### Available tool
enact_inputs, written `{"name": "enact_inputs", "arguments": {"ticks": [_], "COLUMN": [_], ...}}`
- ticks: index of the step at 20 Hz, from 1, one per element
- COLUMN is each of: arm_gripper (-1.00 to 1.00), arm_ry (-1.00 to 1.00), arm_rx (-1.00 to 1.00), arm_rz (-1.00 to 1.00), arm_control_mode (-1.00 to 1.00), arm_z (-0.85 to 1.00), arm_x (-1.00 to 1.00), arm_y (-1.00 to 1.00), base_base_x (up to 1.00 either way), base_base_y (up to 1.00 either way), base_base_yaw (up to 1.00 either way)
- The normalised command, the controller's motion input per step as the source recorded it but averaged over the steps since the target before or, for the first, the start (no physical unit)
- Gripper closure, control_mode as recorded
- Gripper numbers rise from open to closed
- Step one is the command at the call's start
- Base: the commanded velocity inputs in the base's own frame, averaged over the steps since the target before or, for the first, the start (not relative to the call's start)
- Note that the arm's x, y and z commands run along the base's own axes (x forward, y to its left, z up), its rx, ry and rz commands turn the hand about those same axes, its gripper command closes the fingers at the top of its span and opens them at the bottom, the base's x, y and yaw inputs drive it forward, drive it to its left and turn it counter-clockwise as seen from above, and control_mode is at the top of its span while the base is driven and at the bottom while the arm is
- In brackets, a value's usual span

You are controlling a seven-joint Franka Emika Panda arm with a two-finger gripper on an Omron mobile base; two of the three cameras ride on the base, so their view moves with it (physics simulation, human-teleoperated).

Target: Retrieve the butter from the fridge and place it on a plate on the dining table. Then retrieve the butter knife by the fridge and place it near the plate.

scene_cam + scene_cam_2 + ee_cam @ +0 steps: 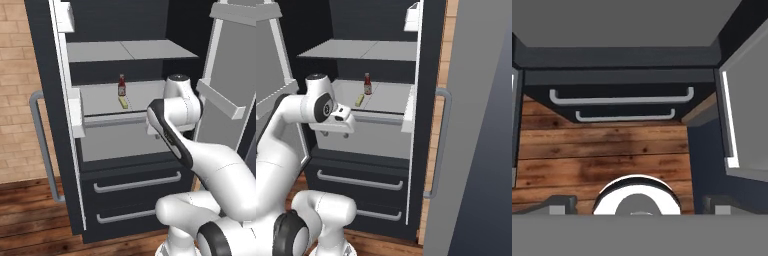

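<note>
- The jaws stand wide open and hold nothing; in the hand view the two dark finger tips sit far apart at the bottom corners, pointing down at the wooden floor.
- The gripper hangs in front of the open fridge, at the height of the front edge of the middle shelf, and touches nothing. In the left base view it is mostly hidden behind the arm's own wrist.
- The butter lies flat on that middle shelf, a small pale-yellow stick, just in front of a small red bottle with a white cap. From the right base view the same pair shows, butter to the near left of the bottle.
- The butter is well apart from the gripper, further back in the fridge and slightly higher.
- Both fridge doors are swung open: one with a long grey bar handle on the left of the left base view, the other carrying a grey door shelf on the right.
- Below the open compartment two dark drawers are shut, each with a grey handle; the upper handle and the lower handle also show in the hand view as two pale bars above the floor.
- A brick wall stands beside the fridge.
</note>
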Motion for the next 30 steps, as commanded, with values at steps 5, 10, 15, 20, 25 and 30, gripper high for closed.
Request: {"name": "enact_inputs", "arguments": {"ticks": [5, 10, 15, 20, 25, 30], "arm_gripper": [-1.00, -1.00, -1.00, -1.00, -1.00, -1.00], "arm_ry": [0.00, 0.00, 0.02, 0.00, 0.00, 0.00], "arm_rx": [0.00, 0.00, 0.00, 0.00, 0.00, 0.00], "arm_rz": [0.03, 0.02, 0.01, 0.00, 0.00, 0.00], "arm_control_mode": [-1.00, -1.00, -1.00, -1.00, -1.00, 1.00], "arm_z": [-0.36, -0.39, -0.27, 0.00, 0.00, 0.00], "arm_x": [0.01, 0.00, -0.06, 0.00, 0.00, 0.00], "arm_y": [0.00, 0.00, -0.16, 0.00, 0.00, 0.00], "base_base_x": [0.00, 0.00, 0.00, 0.00, 0.00, 0.21], "base_base_y": [0.00, 0.00, 0.00, 0.00, 0.00, 0.10], "base_base_yaw": [0.00, 0.00, 0.00, 0.00, 0.00, 0.00]}}
